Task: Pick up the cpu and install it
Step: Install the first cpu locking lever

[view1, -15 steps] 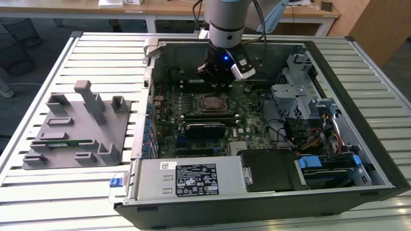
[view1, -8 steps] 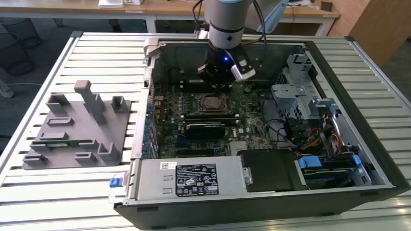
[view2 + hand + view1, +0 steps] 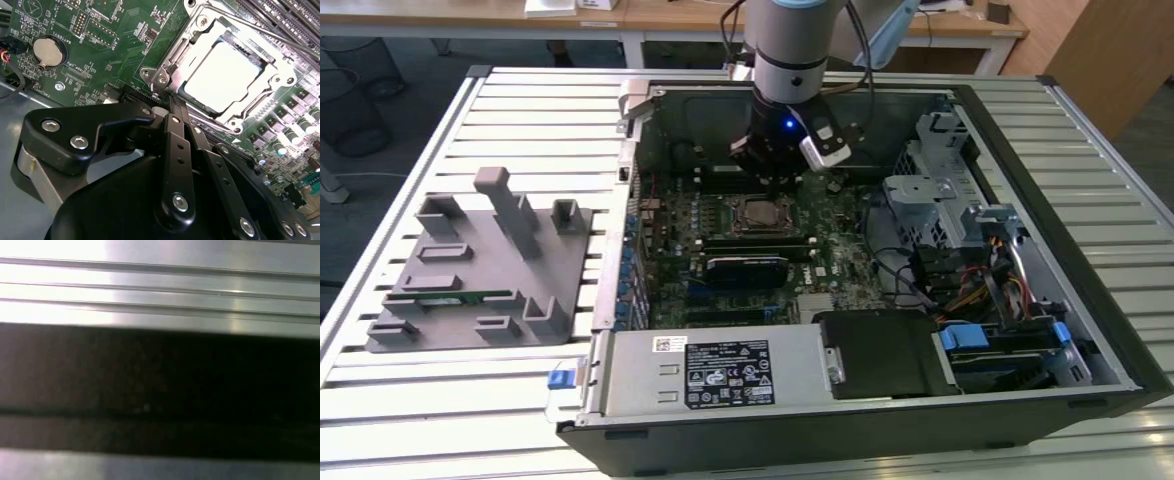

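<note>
In the second wrist view the gripper (image 3: pixel 172 102) takes up the lower frame: matte black linkage bars pinned with bright round screws. Its jaws are drawn together into one narrow tip, holding nothing, just short of the socket's corner. Past that tip, in the upper right of the frame, the cpu (image 3: pixel 222 70) lies flat in the socket (image 3: pixel 165 75), a square chip with a shiny silver top, glaring white under the light, ringed by the socket's bright metal frame. A round silver coin cell (image 3: pixel 47 51) sits upper left on the green motherboard (image 3: pixel 100 30). In the exterior view the cpu (image 3: pixel 757 212) sits mid-frame inside the open computer case (image 3: pixel 1107 330), directly below the gripper (image 3: pixel 774 180). A grey moulded fixture (image 3: pixel 480 270) lies at left on the slatted aluminium table (image 3: pixel 400 400).
</note>
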`<state>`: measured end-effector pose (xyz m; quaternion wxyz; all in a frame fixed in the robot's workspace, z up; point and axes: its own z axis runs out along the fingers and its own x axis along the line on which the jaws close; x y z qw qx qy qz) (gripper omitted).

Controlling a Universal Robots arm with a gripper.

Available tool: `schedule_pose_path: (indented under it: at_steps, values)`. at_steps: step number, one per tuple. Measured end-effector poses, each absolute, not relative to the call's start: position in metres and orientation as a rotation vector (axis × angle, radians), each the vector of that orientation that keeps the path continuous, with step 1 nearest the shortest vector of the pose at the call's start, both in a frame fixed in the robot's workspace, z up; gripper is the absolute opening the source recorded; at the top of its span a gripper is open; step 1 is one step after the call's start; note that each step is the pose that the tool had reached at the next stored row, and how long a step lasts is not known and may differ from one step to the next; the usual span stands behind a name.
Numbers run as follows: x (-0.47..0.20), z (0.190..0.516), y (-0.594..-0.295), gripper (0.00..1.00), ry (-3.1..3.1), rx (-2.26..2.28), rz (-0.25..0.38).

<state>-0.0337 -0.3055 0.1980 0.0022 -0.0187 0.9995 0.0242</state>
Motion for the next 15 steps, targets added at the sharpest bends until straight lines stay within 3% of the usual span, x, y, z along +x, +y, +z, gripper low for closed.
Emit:
schedule_pose_path:
  at_steps: [15]
  values:
    - [-0.037, 0.2003, -0.3061, 0.11, 3.136, -0.059, 0.075]
